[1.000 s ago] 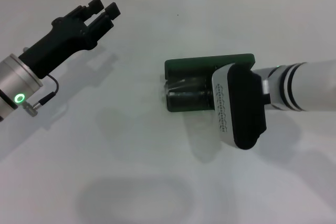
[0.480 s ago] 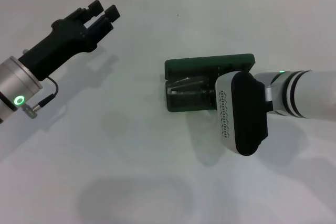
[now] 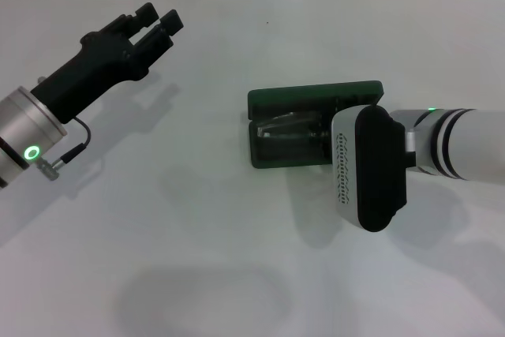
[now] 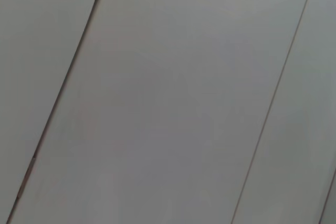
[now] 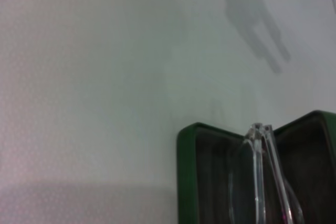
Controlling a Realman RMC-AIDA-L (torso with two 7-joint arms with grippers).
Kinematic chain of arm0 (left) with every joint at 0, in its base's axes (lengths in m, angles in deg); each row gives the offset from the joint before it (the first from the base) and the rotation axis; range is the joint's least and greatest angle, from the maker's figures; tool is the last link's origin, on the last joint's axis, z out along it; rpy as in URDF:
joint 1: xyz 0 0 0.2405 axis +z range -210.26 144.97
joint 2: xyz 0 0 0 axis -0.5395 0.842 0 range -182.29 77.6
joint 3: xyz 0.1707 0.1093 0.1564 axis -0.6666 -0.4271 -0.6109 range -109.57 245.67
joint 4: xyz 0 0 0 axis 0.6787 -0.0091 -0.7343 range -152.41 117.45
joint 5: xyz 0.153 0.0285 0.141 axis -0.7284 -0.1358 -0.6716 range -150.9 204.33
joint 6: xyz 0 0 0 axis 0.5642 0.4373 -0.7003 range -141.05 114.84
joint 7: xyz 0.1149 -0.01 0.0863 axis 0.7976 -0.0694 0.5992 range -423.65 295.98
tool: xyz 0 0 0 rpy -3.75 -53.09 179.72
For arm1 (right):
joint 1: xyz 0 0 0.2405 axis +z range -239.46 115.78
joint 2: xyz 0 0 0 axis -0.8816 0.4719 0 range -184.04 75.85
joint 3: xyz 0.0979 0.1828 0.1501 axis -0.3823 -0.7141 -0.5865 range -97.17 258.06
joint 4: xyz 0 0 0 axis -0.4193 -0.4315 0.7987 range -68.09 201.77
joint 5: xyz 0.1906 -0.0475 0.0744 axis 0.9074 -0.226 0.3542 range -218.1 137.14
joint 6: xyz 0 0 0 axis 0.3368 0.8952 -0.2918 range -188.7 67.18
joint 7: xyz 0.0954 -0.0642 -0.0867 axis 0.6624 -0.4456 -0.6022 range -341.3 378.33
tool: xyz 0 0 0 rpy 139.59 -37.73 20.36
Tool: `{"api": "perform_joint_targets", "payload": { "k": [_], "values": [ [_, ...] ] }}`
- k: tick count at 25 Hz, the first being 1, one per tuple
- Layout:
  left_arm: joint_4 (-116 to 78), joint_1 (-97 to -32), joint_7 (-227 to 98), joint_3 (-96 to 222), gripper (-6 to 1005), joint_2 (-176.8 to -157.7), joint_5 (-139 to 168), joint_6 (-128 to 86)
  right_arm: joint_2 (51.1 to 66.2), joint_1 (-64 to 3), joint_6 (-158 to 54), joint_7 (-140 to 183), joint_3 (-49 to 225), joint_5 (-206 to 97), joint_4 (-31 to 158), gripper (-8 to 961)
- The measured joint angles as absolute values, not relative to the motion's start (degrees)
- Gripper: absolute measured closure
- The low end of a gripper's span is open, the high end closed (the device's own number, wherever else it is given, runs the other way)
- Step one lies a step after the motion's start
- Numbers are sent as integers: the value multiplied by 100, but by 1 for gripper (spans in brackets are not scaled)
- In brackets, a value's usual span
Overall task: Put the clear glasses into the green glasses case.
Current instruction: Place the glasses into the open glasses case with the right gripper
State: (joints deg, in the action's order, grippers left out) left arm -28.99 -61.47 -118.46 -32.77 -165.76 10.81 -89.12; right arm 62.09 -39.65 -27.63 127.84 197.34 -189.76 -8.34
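Observation:
The green glasses case (image 3: 314, 99) lies open near the middle of the white table, its lid tilted up on the far side. The clear glasses (image 3: 286, 127) rest in its dark-lined tray. In the right wrist view the clear glasses (image 5: 259, 174) show edge-on inside the green glasses case (image 5: 185, 182). My right arm reaches in from the right, and its black-and-white wrist housing (image 3: 369, 167) covers the case's right end and hides the gripper beneath it. My left gripper (image 3: 158, 18) hangs open and empty over the far left of the table, well away from the case.
The white table (image 3: 197, 219) spreads all around the case, with a tiled wall along its far edge. The left wrist view shows only grey tiled surface (image 4: 168, 98). The left gripper's shadow (image 5: 252, 19) falls on the table to the left of the case.
My right arm has drawn back to the right and slightly toward me, uncovering more of the case. The glasses stay in the tray. The left arm has not moved.

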Motion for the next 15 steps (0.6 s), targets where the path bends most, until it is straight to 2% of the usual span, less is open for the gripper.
{"api": "perform_joint_targets", "payload": {
  "k": [15],
  "values": [
    [-2899,-6141,-11867,-3231,467,-16612,1071,-8913,6209,-4023,-2927,12870,19670,-19022,-807,798]
  ]
}}
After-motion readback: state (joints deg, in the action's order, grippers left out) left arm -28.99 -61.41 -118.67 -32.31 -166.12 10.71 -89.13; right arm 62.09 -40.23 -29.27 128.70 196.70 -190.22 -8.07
